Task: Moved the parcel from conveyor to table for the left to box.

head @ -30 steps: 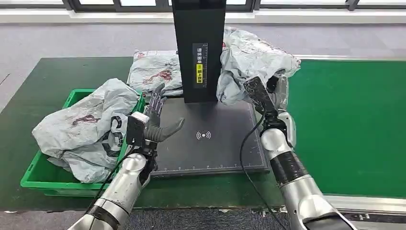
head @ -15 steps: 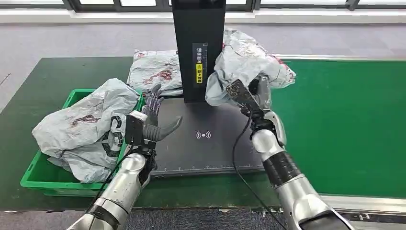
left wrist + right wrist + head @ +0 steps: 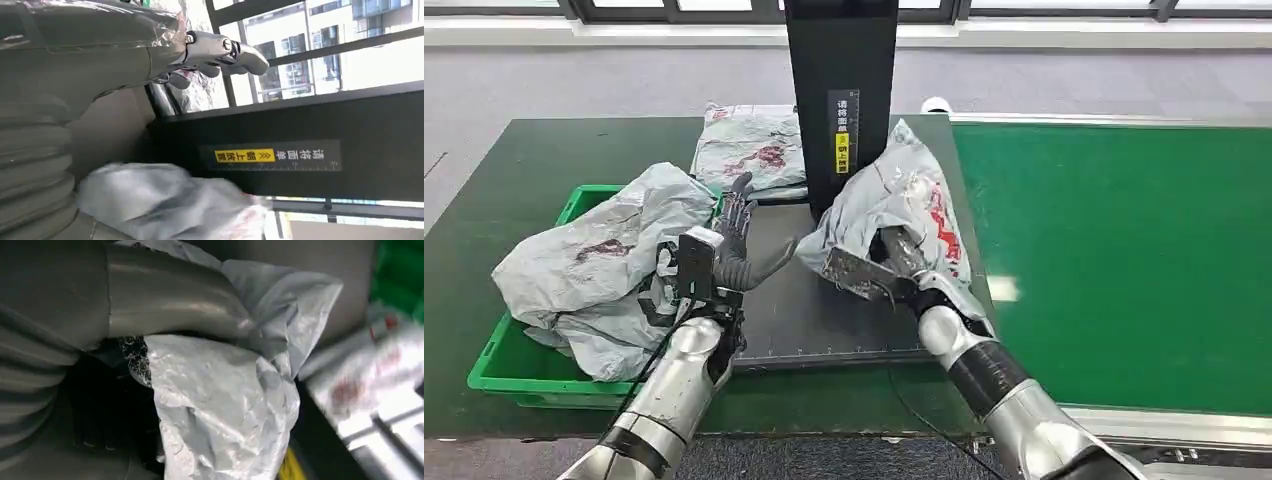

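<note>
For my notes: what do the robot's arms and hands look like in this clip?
Both arms are silver metal with black ribbed bands along the forearm. A black cable runs along each. The left hand has dark grey fingers and a thick grey thumb, with a boxy black-and-white camera module at the wrist. The right hand is similar, with a grey ribbed wrist cover.

A parcel (image 3: 904, 205) is held over the scanner pad (image 3: 814, 310), just right of the post (image 3: 840, 100). Left of the pad sits a bin (image 3: 524, 375) stuffed with another bag (image 3: 594, 260); one more bag (image 3: 749, 145) lies behind it on the tabletop (image 3: 514, 160).

Crumpled grey parcel (image 3: 894, 205) in right hand (image 3: 894, 262), over black platform (image 3: 824, 310).
</note>
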Robot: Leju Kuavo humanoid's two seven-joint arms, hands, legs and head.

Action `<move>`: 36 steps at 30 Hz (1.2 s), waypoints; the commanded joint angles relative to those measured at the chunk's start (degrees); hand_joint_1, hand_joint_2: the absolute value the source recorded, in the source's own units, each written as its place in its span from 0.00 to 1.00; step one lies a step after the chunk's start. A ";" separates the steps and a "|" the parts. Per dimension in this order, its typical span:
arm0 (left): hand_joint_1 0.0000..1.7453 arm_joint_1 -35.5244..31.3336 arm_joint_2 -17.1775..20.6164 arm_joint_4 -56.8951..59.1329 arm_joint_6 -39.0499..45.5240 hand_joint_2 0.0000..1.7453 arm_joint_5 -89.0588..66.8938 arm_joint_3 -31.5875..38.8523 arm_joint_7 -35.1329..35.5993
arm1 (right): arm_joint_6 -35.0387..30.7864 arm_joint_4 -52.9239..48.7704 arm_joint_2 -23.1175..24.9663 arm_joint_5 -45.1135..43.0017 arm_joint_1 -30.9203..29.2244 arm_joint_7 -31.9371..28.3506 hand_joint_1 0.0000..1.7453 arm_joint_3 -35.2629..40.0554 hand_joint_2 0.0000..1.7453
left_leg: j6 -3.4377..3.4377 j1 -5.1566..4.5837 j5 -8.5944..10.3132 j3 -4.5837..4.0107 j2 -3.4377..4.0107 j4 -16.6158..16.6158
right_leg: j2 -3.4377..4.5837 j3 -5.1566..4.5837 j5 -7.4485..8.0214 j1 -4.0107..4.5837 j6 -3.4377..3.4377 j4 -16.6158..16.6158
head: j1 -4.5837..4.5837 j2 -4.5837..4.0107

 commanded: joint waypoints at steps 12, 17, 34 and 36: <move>0.00 -5.84 -0.05 5.89 -0.46 1.00 -0.90 -0.38 -0.87 | 3.79 -13.81 -8.56 -0.09 11.51 -0.10 1.00 16.64 1.00 | 0.00 0.02 -0.07 0.02 -0.03 -0.02 | -0.06 0.03 -0.08 0.03 -0.01 -0.08 | 0.00 -0.02; 0.00 -5.93 0.05 5.98 -0.03 1.00 -1.26 -0.36 -1.54 | 3.18 -14.97 -8.65 0.36 12.76 -1.00 1.00 15.13 1.00 | 0.01 0.01 -0.09 0.03 0.02 -0.01 | 0.00 0.02 -0.08 0.02 -0.01 -0.06 | 0.00 -0.02; 0.00 1.88 0.94 -8.19 3.13 1.00 -8.17 -1.24 -3.11 | -13.88 -37.26 -2.87 4.35 28.79 1.38 0.00 -13.52 0.00 | 0.01 -0.04 -0.11 -0.02 -0.01 -0.03 | -0.04 -0.02 -0.14 -0.04 0.01 -0.04 | 0.00 -0.02; 0.00 2.11 0.77 -9.00 3.27 1.00 -8.85 -1.74 -3.98 | -13.94 -36.63 -1.71 3.72 28.15 1.46 0.00 -16.21 0.00 | 0.02 -0.05 -0.14 0.01 0.01 -0.03 | -0.02 0.02 -0.16 -0.04 0.02 -0.04 | 0.00 0.00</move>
